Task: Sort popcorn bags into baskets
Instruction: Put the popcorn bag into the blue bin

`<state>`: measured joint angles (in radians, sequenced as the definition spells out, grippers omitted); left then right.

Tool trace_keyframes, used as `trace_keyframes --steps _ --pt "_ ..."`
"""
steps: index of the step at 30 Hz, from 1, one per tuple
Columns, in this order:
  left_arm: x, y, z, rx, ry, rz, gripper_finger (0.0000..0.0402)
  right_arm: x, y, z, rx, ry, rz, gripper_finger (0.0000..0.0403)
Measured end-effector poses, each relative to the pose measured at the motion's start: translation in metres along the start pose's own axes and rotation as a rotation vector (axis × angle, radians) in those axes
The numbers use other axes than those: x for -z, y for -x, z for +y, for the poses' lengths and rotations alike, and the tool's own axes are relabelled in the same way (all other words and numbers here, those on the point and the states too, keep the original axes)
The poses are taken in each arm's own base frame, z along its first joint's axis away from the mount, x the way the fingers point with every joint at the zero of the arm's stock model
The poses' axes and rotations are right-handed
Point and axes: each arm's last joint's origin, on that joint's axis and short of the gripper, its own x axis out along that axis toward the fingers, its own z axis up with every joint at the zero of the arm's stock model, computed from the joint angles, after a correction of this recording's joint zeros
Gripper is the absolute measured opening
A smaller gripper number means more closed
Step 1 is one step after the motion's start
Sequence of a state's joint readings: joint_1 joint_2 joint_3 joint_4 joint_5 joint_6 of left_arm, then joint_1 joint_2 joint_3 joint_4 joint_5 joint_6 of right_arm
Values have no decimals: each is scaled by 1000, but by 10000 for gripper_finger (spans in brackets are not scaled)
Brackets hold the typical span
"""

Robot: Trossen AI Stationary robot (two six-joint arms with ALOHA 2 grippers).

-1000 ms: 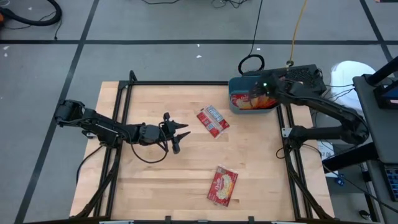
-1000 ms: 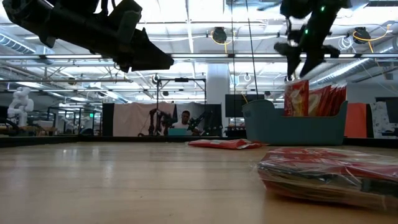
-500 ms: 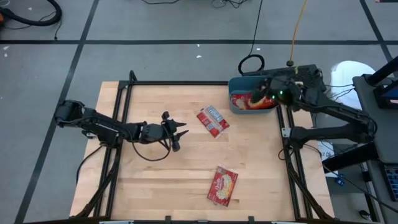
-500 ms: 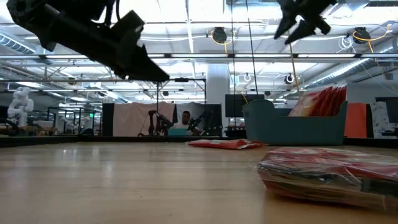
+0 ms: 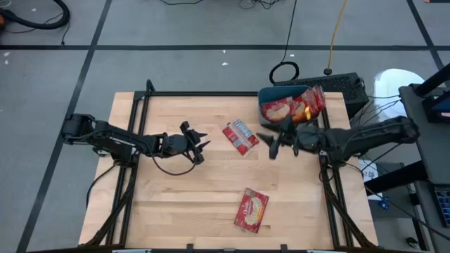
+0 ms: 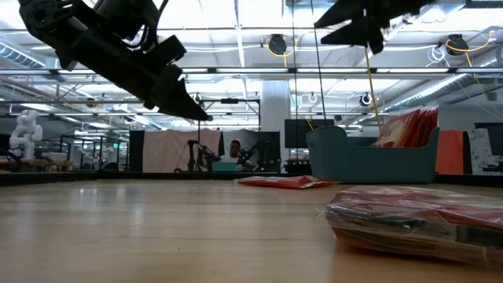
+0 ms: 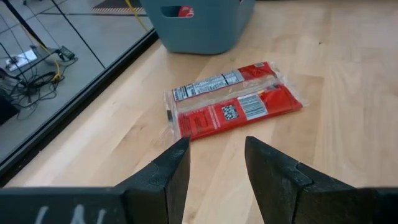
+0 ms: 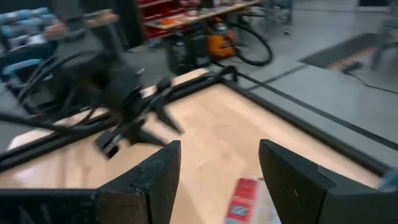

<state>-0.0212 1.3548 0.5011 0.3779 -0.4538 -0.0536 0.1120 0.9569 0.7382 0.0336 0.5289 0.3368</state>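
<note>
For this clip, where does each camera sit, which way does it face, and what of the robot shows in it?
High view: overhead, straight down on the table; both arms, left tool, right tool, teal bin.
Low view: tabletop level, facing the room; both arms enter from above.
Left wrist view: past its own open fingers at the label-up popcorn bag.
Right wrist view: past its own open fingers across the table at the left arm.
Shared: the label-up bag shows in the high and left wrist views.

Light wooden table (image 5: 176,197) | teal bin (image 5: 267,119) at far right corner | one red packet (image 5: 240,136) label-side up near centre | second red packet (image 5: 252,209) toward near edge
</note>
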Motion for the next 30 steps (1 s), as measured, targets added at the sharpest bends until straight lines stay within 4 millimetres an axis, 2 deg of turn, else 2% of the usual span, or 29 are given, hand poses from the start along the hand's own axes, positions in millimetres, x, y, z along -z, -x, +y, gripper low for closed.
trace_keyframes --steps 4,12,17,20,25,30 --pt "1 -1 2 -6 -1 10 157 32 -5 10 -63 47 -5 210" --pt "1 -1 3 -14 -5 17 157 80 -16 31 -21 250 96 210" --pt "1 -1 4 -14 1 17 157 106 -30 34 5 298 187 210" --pt "1 -1 4 -15 22 17 157 121 -38 35 21 388 239 210" --pt "1 -1 3 -3 16 16 157 140 -50 37 11 543 270 210" --pt "1 -1 3 -3 3 16 157 149 -62 31 47 534 286 210"
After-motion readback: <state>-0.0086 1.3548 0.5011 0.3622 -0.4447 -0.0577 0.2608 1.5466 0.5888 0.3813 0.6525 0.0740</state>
